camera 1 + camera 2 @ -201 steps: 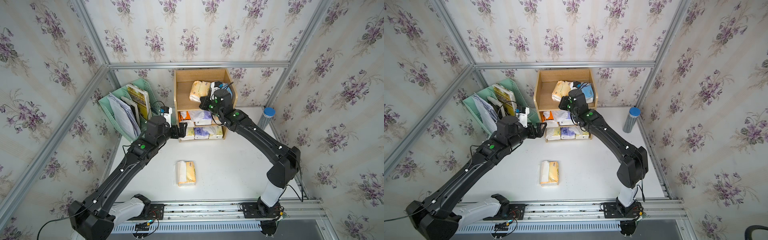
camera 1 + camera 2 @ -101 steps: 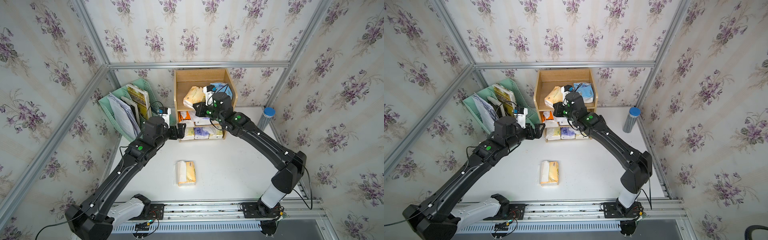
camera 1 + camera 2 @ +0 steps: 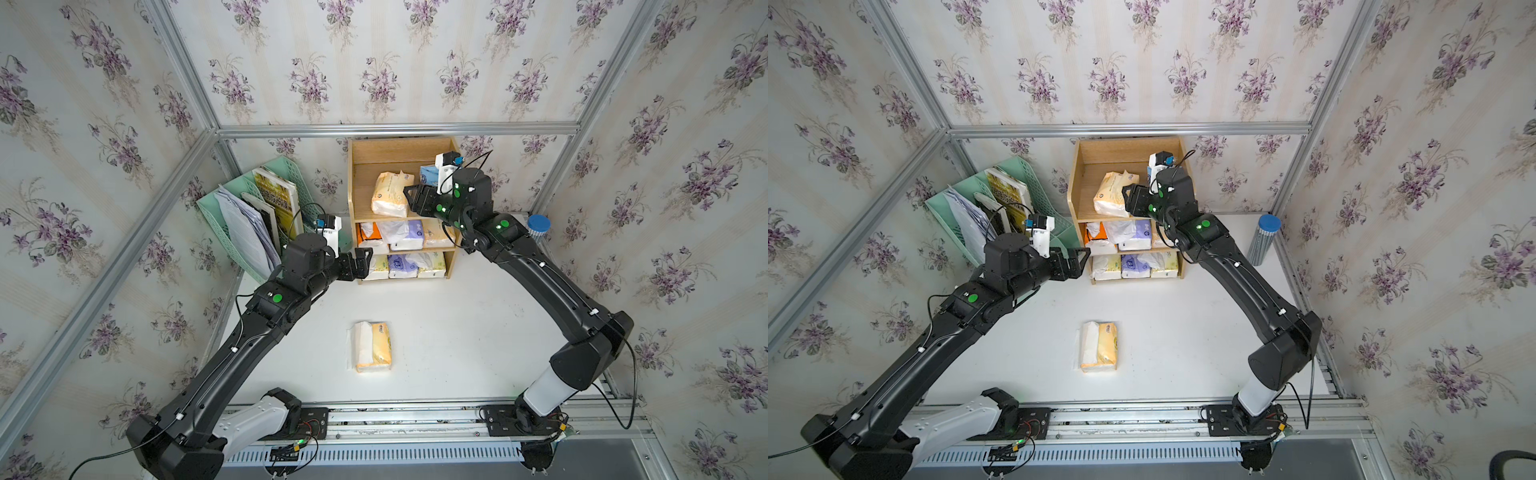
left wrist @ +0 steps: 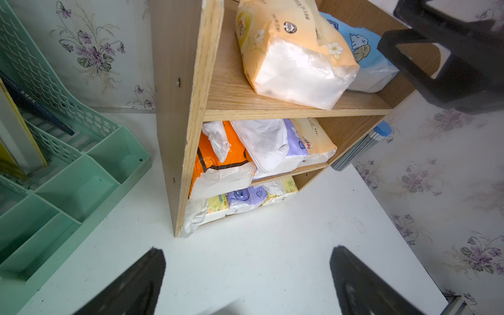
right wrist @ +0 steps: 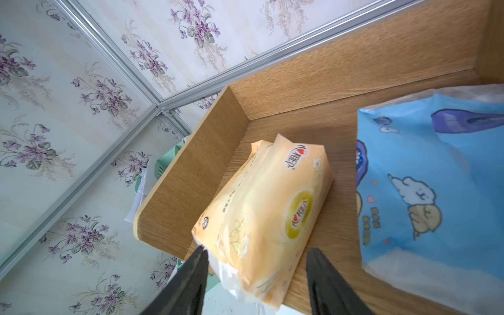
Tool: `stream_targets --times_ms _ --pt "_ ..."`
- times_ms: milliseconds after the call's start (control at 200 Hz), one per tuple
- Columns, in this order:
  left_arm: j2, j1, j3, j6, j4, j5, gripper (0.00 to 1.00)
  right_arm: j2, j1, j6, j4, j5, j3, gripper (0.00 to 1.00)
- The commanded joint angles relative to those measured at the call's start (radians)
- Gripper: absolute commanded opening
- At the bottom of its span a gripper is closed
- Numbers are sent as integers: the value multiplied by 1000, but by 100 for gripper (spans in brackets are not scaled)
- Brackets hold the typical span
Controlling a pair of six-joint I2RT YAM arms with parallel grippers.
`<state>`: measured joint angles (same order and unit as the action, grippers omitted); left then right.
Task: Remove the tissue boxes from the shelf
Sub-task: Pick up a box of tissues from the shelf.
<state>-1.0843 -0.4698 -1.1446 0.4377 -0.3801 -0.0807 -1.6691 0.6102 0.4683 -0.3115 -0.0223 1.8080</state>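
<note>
Top views, shelf: the shelf [image 3: 399, 151] stands at upper centre of the frame on the white table [image 3: 457, 332], shown in both top views
Top views, top tier: a peach pack [image 3: 388, 195] lies at an angle with one end at the front edge, and a blue pack [image 3: 428, 174] sits just to its right
Top views, lower tiers: the middle row of packs [image 3: 405, 235] and the bottom row of packs [image 3: 401, 266] fill both tiers
Top views, loose pack: one pack on the table [image 3: 1099, 346] lies at lower centre, well apart from the shelf
Top views, right pincer: the right pincer [image 3: 1128, 199] is at the peach pack's right side, level with the top tier
Top views, left pincer: the left pincer [image 3: 363, 262] overlaps the shelf's lower left corner in the frame, near the green file rack [image 3: 291, 171]
Left wrist, left pincer: the left pincer [image 4: 246, 249] is spread wide above bare table, with nothing between its fingers
Left wrist, shelf: the shelf [image 4: 188, 81] is seen from its side; the peach pack [image 4: 286, 49] pokes past the top board, with the blue pack [image 4: 362, 54] behind it
Right wrist, right pincer: the right pincer [image 5: 256, 248] is parted, one finger on either side of the peach pack's near end, not squeezing it
Right wrist, packs: the peach pack [image 5: 272, 207] rests on the top board of the shelf [image 5: 327, 76] with its end over the front edge; the blue pack [image 5: 422, 191] lies beside it
</note>
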Motion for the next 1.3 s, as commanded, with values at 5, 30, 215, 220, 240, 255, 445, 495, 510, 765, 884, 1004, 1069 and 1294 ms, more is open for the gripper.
stream_targets --times_ms 5,30,215,220,240,255,445,495,510,765,884,1004,1069,1294 --pt "-1 0 0 5 4 2 99 -26 2 19 21 -71 7 62" --pt "-4 0 -1 7 5 -2 99 -32 3 24 22 -78 9 62" --pt "-18 0 -11 7 4 -27 99 -78 8 55 44 -108 6 60" --pt "-19 0 -11 6 4 -27 99 -80 9 54 45 -108 5 60" --pt "-20 0 -12 6 2 -28 99 -84 11 55 47 -107 5 60" --pt "-21 0 -13 4 -1 -28 99 -87 13 56 50 -106 6 60" --pt "-11 0 -9 -2 -22 -28 99 -100 31 56 61 -54 2 42" --pt "-1 1 -5 -2 -29 -20 99 -96 33 50 65 -51 -2 35" --pt "3 0 -2 -3 -31 -16 99 -94 33 47 65 -50 -2 32" --pt "86 0 42 8 -66 35 99 -25 46 -17 77 -89 -43 1" --pt "111 0 49 22 -90 26 99 30 52 -42 75 -111 -92 0" --pt "136 0 70 52 -77 -3 99 104 58 -55 87 -140 -177 0" --pt "144 -1 85 71 -54 -28 99 150 60 -61 97 -152 -228 0" --pt "126 -25 136 144 100 -122 99 271 61 -58 109 -146 -375 0"
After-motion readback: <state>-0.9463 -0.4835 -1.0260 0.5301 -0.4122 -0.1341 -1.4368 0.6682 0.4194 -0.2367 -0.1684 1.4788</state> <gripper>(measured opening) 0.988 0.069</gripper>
